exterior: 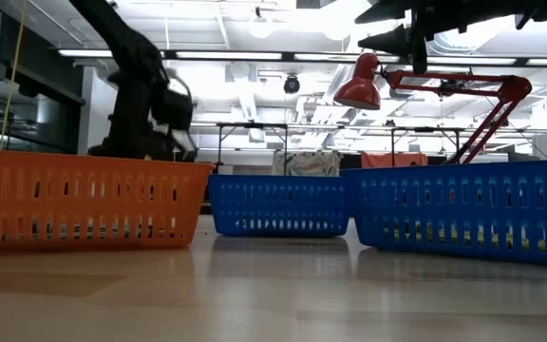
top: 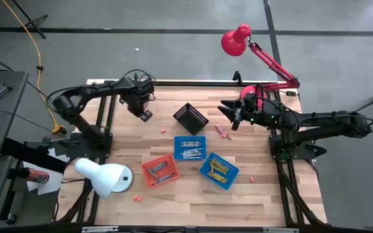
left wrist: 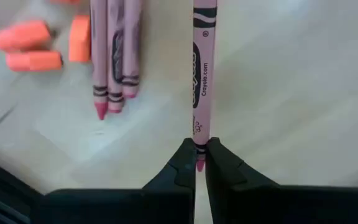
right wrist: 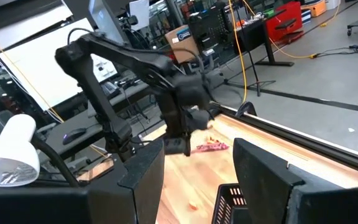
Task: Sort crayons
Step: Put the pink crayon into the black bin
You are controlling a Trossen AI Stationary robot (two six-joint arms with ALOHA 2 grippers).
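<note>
The step in hand looked to be a pickup at the far left of the pale wooden worktop [top: 193,194]. The left gripper [top: 145,115] was down at the boards there, and in its wrist view the two dark fingers [left wrist: 178,171] were pinched almost together on the tip of a thin pink paper-wrapped crayon [left wrist: 203,68], which ran straight away from them along the wood. Whether that crayon was already lifted or lay flat on the boards I could not tell. Just beside it lay a small bundle of similar pink crayons [left wrist: 114,56], and a little further off some short orange stubs [left wrist: 33,46].

My guess was that the next move called for raising the pink crayon without letting it swing, since it was held only by its very end, and carrying it towards the middle of the worktop. There stood the square orange mesh basket [top: 160,171], two square blue mesh baskets [top: 190,147] [top: 218,170], each with crayons already in it, and a black mesh basket [top: 190,118] further back.

The right gripper [top: 228,113] waited up in the air over the far right of the worktop, its fingers [right wrist: 143,180] spread well apart and holding nothing. A few loose crayons [top: 222,133] lay on the wood near it.
</note>
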